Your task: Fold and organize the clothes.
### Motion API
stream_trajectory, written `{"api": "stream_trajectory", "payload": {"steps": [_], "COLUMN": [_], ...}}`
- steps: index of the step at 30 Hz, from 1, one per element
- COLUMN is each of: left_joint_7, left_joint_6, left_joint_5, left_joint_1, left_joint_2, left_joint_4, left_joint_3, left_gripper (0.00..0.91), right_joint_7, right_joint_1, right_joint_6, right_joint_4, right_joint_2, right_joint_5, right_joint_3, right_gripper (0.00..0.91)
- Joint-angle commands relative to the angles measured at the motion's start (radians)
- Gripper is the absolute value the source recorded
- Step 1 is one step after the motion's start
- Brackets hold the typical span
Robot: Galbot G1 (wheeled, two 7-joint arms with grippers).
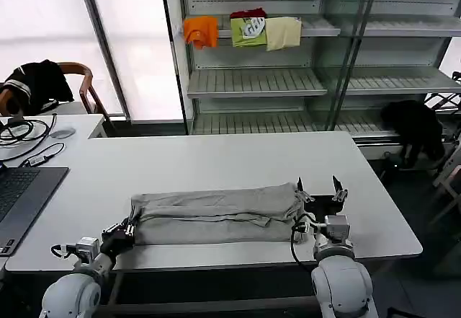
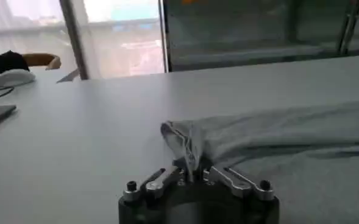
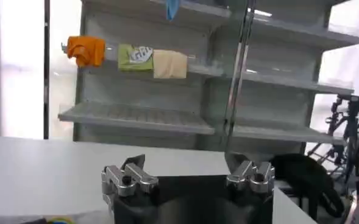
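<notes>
A pair of light grey trousers (image 1: pixel 216 213) lies on the white table (image 1: pixel 216 163), folded lengthwise into a long band near the front edge. My left gripper (image 1: pixel 130 228) sits at the band's left end, shut on a pinch of the fabric. In the left wrist view the cloth (image 2: pixel 277 137) bunches up and runs into the closed gripper (image 2: pixel 190 175). My right gripper (image 1: pixel 318 187) stands open just past the band's right end, well above the table. In the right wrist view its gripper (image 3: pixel 185 165) has only bare tabletop between its fingers.
A laptop (image 1: pixel 21 195), cables (image 1: pixel 21 130) and a mouse (image 1: pixel 63 133) occupy the table's left side. A shelf unit behind holds orange (image 1: pixel 201 31), green (image 1: pixel 248 31) and cream (image 1: pixel 283 32) folded garments. Black garments lie on a chair (image 1: pixel 36 84) and at the right (image 1: pixel 414 127).
</notes>
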Motion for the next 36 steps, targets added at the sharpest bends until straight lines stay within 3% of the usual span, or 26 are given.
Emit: {"api": "stream_trajectory", "payload": {"steps": [1, 5, 8, 14, 18, 23, 30, 36], "left_joint_7": [-0.004, 0.12, 0.192, 0.261, 0.286, 0.259, 0.147, 0.074], "left_joint_6": [-0.037, -0.138, -0.2, -0.249, -0.251, -0.141, -0.018, 0.047], "left_joint_5": [-0.006, 0.238, 0.369, 0.446, 0.424, 0.268, 0.161, 0.206], "left_joint_1": [-0.022, -0.024, -0.053, -0.087, -0.071, -0.012, -0.003, -0.056], "left_joint_2": [0.002, 0.058, 0.146, 0.28, 0.293, 0.189, 0.029, -0.014], "left_joint_4": [-0.033, -0.035, -0.004, 0.091, 0.052, -0.117, -0.324, -0.326], "left_joint_3": [-0.073, -0.224, -0.369, -0.548, -0.554, -0.418, -0.083, 0.116], "left_gripper": [0.0, 0.0, 0.0, 0.0, 0.0, 0.0, 0.0, 0.0], "right_joint_7": [0.002, 0.003, 0.005, 0.006, 0.008, 0.004, 0.011, 0.035], "right_joint_1": [0.008, 0.011, 0.014, 0.027, 0.029, 0.018, -0.01, -0.027], "right_joint_6": [0.0, 0.004, 0.008, 0.011, 0.014, 0.024, 0.045, 0.075], "right_joint_4": [0.0, -0.014, -0.029, -0.052, -0.07, -0.08, -0.093, -0.108], "right_joint_2": [-0.003, -0.003, 0.0, 0.004, 0.013, 0.021, 0.018, 0.019], "right_joint_5": [0.015, 0.017, 0.016, 0.014, 0.008, -0.006, -0.012, -0.006], "right_joint_3": [0.006, 0.013, 0.015, 0.006, -0.005, -0.009, 0.007, 0.02], "right_gripper": [0.907, 0.907, 0.907, 0.907, 0.907, 0.907, 0.907, 0.907]}}
